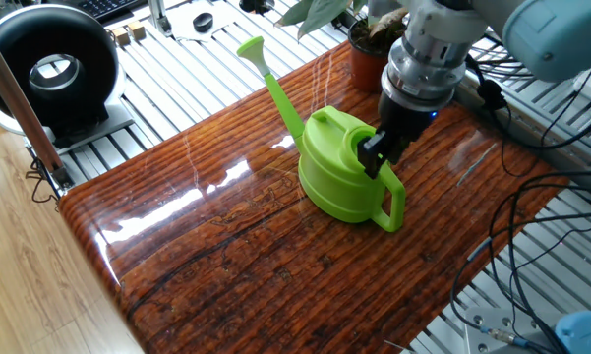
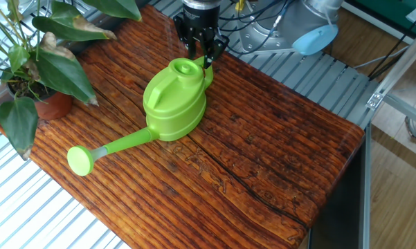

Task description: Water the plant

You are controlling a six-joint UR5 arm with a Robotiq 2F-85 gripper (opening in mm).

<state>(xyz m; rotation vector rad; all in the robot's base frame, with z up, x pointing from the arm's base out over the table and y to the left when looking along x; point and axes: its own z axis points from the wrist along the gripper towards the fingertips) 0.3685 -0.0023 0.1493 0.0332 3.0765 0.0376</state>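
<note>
We see a glossy wooden table [image 1: 226,256] with dark reddish grain, set on ribbed metal framing [image 2: 41,214]. The UR5 arm [image 1: 443,39] reaches down over the far side of the table in one fixed view.

The lime-green watering can [image 2: 173,100] stands upright near the middle of the table, its long spout [image 2: 118,144] ending in a round rose [image 2: 79,160] close to the table edge. Its looped handle [image 1: 391,202] faces away from the spout.

The plant [image 2: 38,66] sits at a table corner, well apart from the can's body — broad dark green leaves above a small terracotta pot [image 2: 52,105]. In one fixed view the pot [image 1: 366,54] shows just behind the arm.

The gripper [image 2: 201,54] is positioned at the top of the handle, beside the can's filler opening [image 2: 185,67]. In one fixed view its fingers [image 1: 374,152] are in front of the handle's upper end. We cannot tell whether the jaws are clenched on the handle or merely around it — the contact is not visible.
</note>
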